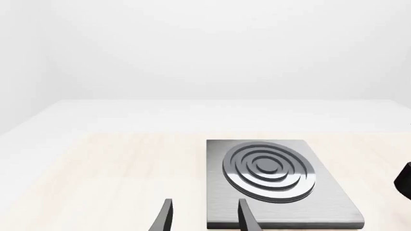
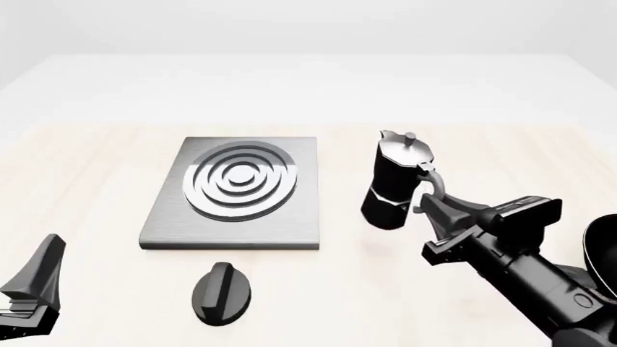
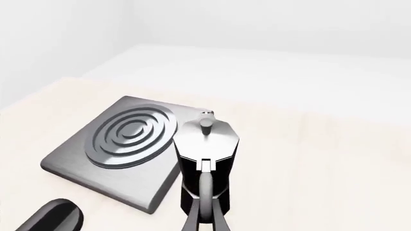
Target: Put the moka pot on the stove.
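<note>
Right gripper point(image 2: 433, 204) closed around curved handle of moka pot point(image 2: 397, 184), upright on tabletop just right of stove point(image 2: 236, 194), toward right edge; thin handle grip, so risk of swinging or tipping once lifted. Left gripper point(image 1: 204, 216) parted, empty

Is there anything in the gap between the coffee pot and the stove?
No. In the front view, only bare table separates the moka pot from the stove.
</note>
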Robot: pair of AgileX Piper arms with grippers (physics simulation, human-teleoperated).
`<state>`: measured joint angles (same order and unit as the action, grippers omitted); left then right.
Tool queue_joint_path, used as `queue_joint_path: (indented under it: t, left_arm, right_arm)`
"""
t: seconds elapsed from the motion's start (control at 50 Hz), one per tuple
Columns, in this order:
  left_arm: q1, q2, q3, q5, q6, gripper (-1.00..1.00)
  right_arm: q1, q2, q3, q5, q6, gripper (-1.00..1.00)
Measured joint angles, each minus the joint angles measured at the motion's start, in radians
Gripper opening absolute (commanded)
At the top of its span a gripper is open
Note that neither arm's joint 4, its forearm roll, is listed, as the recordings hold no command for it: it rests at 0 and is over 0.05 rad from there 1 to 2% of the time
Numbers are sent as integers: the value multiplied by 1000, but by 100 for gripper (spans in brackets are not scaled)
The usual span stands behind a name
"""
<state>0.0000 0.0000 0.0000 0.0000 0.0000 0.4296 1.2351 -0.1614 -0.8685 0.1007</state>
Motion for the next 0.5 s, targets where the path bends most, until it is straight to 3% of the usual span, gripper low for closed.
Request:
queue_joint_path:
  t: [0.5]
  left_arm:
    - [0,0,0,0,0,100]
  right_arm:
    - [15,-127,-120,194,-24,-100]
